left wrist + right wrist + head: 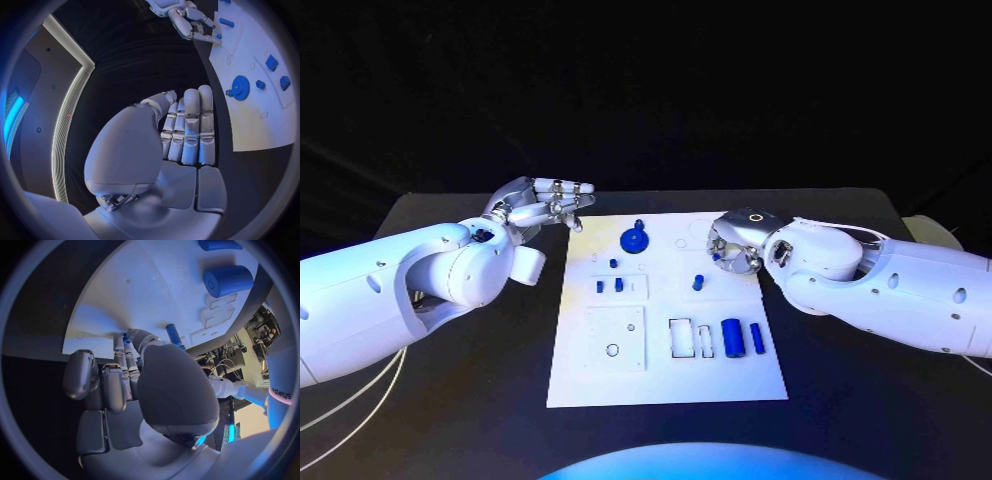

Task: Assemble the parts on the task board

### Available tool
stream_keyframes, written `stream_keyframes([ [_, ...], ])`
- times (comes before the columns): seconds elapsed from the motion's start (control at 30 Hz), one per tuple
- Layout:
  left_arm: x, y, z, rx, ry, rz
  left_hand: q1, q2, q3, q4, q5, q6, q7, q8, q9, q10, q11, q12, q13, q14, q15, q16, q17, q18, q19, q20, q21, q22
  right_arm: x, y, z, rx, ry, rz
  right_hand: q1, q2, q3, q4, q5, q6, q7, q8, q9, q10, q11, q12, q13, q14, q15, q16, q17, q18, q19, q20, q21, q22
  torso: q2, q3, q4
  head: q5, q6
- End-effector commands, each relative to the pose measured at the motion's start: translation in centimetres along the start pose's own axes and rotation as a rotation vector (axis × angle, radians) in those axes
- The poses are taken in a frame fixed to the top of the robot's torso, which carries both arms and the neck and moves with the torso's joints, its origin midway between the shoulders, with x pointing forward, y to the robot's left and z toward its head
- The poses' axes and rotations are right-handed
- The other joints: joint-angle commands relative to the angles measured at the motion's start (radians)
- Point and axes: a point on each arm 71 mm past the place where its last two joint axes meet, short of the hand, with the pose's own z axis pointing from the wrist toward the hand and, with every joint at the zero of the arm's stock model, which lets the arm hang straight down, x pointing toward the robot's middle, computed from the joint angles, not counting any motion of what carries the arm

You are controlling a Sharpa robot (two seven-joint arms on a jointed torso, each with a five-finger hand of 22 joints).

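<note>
Fingers [131, 347] of our right hand [737, 243] curl down onto the white rectangular task board [668, 375] near its far right edge. In the right wrist view the tips close round a small blue piece [127, 338], w/ a short blue peg [174, 334] standing just beside them; we can't tell if that piece is truly pinched or only touched. Our left hand [542, 205] hovers off the board's far left corner, fingers [190, 125] straight, side by side, holding nothing.

On the board: a blue gear-like disc w/ a stem [633, 239] near the far edge, two small blue pegs [609, 285] in the raised square mid-left, one lone peg [698, 282] mid-right. Nearer us, a thick blue cylinder [731, 336] and a thin blue rod [757, 337] lie side by side, right of two rectangular cut-outs [682, 338]. A flat white plate w/ a round hole [615, 340] sits to the left. Board rests on the black table [473, 400].
</note>
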Motion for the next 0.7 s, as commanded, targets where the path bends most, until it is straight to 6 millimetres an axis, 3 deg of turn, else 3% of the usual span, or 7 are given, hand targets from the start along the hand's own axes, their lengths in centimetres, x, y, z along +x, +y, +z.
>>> stream_keyframes([
  [0.03, 0.23, -0.06, -0.02, -0.003, 0.024, -0.01, 0.002, 0.007, 0.001, -0.007, -0.003, -0.004, 0.003, -0.001, -0.001, -0.008, 0.001, 0.005, -0.002, -0.008, 0.001, -0.006, -0.001, 0.013, -0.005, 0.001, -0.005, -0.001, 0.5, 0.18, -0.03, 0.0, 0.031, -0.022, -0.012, 0.003, 0.008, 0.0, -0.007, 0.004, 0.002, -0.005, 0.002, -0.003, 0.005, -0.004, -0.002, 0.059, 0.002, 0.007, 0.044, -0.017, 0.0, 0.002, 0.0, 0.036, -0.001, 0.0002, -0.0003, 0.001, -0.001],
  [0.4, 0.14, 0.01, -0.03, -0.011, 0.021, -0.006, 0.001, 0.008, 0.0, -0.009, -0.003, -0.007, 0.004, -0.001, -0.001, -0.011, 0.002, 0.005, -0.002, -0.01, 0.002, -0.008, -0.002, 0.013, -0.006, 0.001, -0.006, -0.002, 0.56, 0.34, 0.05, -0.004, 0.036, -0.023, -0.016, 0.009, 0.027, -0.011, -0.014, 0.015, -0.003, 0.0, 0.006, 0.007, 0.001, -0.001, -0.003, 0.059, 0.0, 0.008, 0.046, -0.018, 0.004, 0.001, 0.008, 0.042, -0.001, 0.0, 0.0003, 0.0, -0.002],
  [0.57, 0.13, 0.04, -0.02, -0.015, 0.018, -0.005, 0.001, 0.01, 0.0, -0.01, -0.003, -0.009, 0.005, -0.001, -0.001, -0.013, 0.003, 0.006, -0.002, -0.011, 0.002, -0.009, -0.003, 0.013, -0.007, 0.002, -0.007, -0.002, 0.46, 0.48, 0.08, -0.012, 0.022, -0.013, -0.006, 0.041, 0.07, -0.037, -0.06, 0.042, -0.012, 0.013, 0.016, 0.032, -0.008, 0.006, -0.003, 0.06, -0.009, 0.011, 0.049, -0.022, 0.014, -0.005, 0.029, 0.058, -0.001, 0.0, 0.0005, -0.002, -0.001],
  [0.7, 0.09, 0.06, -0.02, -0.018, 0.015, -0.007, 0.003, 0.011, 0.001, -0.012, -0.003, -0.01, 0.005, 0.0, -0.001, -0.014, 0.003, 0.007, -0.002, -0.012, 0.002, -0.011, -0.004, 0.013, -0.008, 0.002, -0.007, -0.003, 0.35, 0.54, 0.03, -0.017, 0.007, 0.001, -0.008, 0.051, 0.089, -0.05, -0.068, 0.05, -0.014, 0.016, 0.02, 0.041, -0.011, 0.005, -0.004, 0.061, -0.011, 0.012, 0.05, -0.024, 0.017, -0.008, 0.037, 0.065, -0.001, -0.0003, 0.0002, -0.002, -0.003],
])
